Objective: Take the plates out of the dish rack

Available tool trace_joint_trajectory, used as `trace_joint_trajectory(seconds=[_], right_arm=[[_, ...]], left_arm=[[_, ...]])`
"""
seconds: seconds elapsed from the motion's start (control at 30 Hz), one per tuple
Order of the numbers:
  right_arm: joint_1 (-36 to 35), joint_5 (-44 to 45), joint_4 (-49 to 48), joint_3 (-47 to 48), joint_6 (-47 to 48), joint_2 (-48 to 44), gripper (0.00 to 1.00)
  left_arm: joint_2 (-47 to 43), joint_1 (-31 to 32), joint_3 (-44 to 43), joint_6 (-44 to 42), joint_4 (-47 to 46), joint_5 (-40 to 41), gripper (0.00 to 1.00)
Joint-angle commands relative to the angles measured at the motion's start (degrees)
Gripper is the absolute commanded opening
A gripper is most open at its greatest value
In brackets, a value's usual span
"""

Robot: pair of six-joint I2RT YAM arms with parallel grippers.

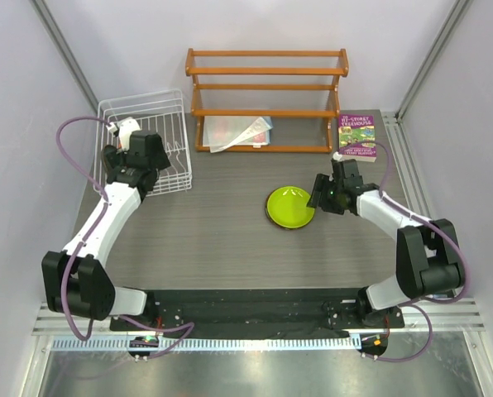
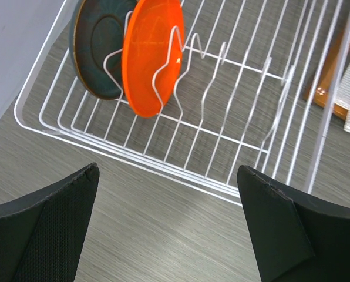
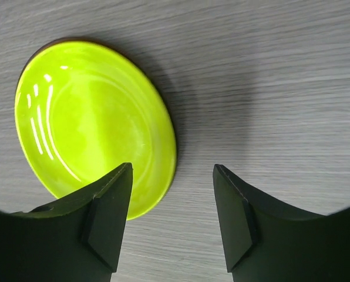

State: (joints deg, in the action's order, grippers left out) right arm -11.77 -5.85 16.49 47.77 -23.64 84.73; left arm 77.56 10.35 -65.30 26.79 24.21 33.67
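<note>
The white wire dish rack (image 1: pixel 168 112) stands at the back left. In the left wrist view an orange plate (image 2: pixel 151 53) and a teal blue plate (image 2: pixel 98 50) stand upright between the tines at the left of the dish rack (image 2: pixel 245 120). My left gripper (image 2: pixel 169 226) is open and empty, over the front part of the rack; it also shows in the top view (image 1: pixel 137 163). The lime green plate (image 1: pixel 290 206) lies flat mid-table, with a dark rim (image 3: pixel 53 42) showing under it. My right gripper (image 3: pixel 172 217) is open and empty, above the lime green plate's (image 3: pixel 87 117) right edge.
An orange-brown wooden tiered shelf (image 1: pixel 267 83) stands at the back, with pale sheets (image 1: pixel 242 132) on its lowest level. A purple book (image 1: pixel 356 136) lies at the back right. Grey walls close in on both sides.
</note>
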Motion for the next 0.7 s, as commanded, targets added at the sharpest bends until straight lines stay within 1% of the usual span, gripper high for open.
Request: trace_joint_trajectory(seconds=[0.0,0.17,0.33,0.4,0.43,0.5,0.53,0.57,0.6,0.67], right_arm=[[-0.10,8.65,3.37,2.86,2.11,-5.53,0.63],[-0.09,9.45,3.28,4.08,2.02,-6.33,0.65],[-0.09,8.49,3.28,6.98,2.63,-2.65,0.65],[-0.10,8.31,3.11,8.30,2.89,-1.24,0.65],[-0.10,8.13,3.11,8.74,3.07,-0.01,0.66],[-0.10,7.61,2.76,9.71,3.16,1.40,0.66],[-0.10,7.43,2.41,9.89,3.16,2.54,0.66],[-0.10,7.25,2.23,10.50,3.16,3.07,0.65],[-0.01,7.08,2.14,10.76,3.16,3.51,0.65],[-0.10,6.73,1.62,11.20,3.16,4.39,0.65]], left_arm=[[2.32,-3.31,-1.15,-0.06,-2.06,-0.36,1.00],[6.19,-6.48,-2.90,-1.56,-4.52,0.78,0.99],[12.33,-8.67,-5.89,-2.18,-8.38,-0.53,0.97],[14.19,-9.20,-6.94,-2.18,-9.43,-0.10,0.93],[15.16,-9.82,-7.21,-2.00,-10.31,0.69,0.93],[17.00,-10.17,-7.30,-0.25,-12.24,-1.23,0.91],[17.45,-12.00,-7.04,-0.07,-13.47,-1.76,0.92],[18.58,-12.11,-7.21,0.11,-14.09,-2.03,0.92],[19.20,-12.37,-7.47,0.02,-14.62,-2.20,0.88],[21.30,-13.16,-8.53,0.19,-14.63,-2.55,0.85]])
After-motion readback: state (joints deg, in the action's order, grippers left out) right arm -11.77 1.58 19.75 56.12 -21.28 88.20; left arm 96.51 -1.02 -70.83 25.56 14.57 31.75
